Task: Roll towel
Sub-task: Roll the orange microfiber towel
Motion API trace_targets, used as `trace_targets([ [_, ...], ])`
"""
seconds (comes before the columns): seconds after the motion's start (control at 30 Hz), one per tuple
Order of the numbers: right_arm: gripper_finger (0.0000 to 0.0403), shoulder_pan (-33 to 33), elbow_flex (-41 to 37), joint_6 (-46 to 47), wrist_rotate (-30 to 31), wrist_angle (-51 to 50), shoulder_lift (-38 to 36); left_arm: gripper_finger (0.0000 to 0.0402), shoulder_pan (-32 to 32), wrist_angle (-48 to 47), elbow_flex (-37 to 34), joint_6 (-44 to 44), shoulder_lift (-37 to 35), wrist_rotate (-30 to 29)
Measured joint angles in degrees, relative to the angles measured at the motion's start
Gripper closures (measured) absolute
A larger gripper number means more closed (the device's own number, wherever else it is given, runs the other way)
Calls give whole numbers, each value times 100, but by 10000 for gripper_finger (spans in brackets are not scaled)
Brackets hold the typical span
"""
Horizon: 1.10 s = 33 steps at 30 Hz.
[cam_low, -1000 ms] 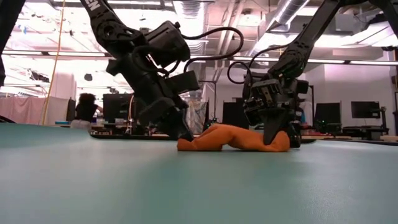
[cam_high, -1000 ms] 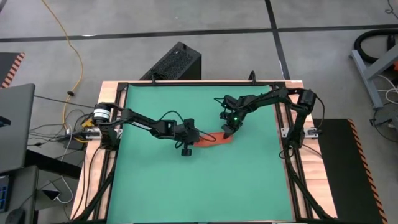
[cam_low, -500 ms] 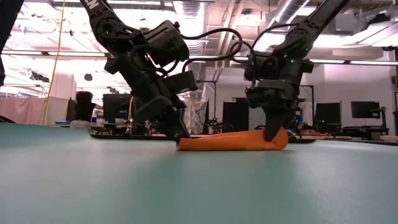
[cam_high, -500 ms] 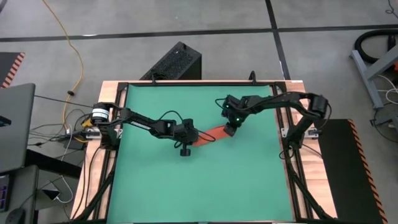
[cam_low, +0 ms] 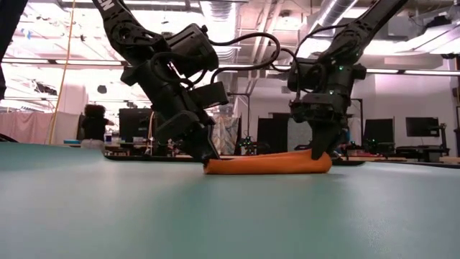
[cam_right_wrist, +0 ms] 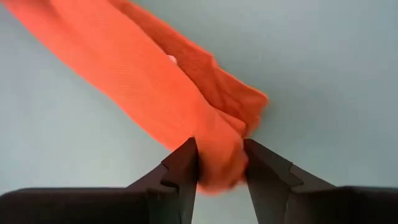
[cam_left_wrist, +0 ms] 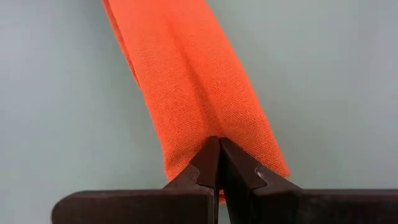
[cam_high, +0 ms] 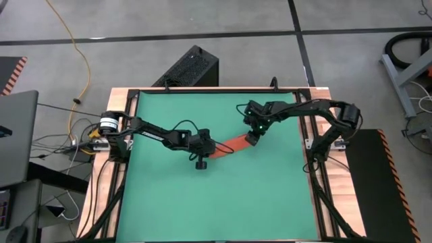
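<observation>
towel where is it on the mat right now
In the high view the towel lies as a long narrow strip near the middle of the green mat, stretched between the left gripper at one end and the right gripper at the other.

One towel (cam_high: 231, 146), one green mat (cam_high: 216, 202) — two arms.
</observation>
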Motion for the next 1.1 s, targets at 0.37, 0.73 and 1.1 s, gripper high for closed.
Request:
trace_targets([
  [0.37, 262, -451, -26, -396, 238, -65, -873, 401, 0, -2, 0, 11, 0, 2],
  [0.73, 296, 340, -2612, 160, -145, 4869, -2437, 401, 2, -15, 0, 65, 0, 4],
  [1.1, 341, 730, -3280, -258, 284, 6676, -1552, 401, 148, -33, 0, 32, 0, 114],
])
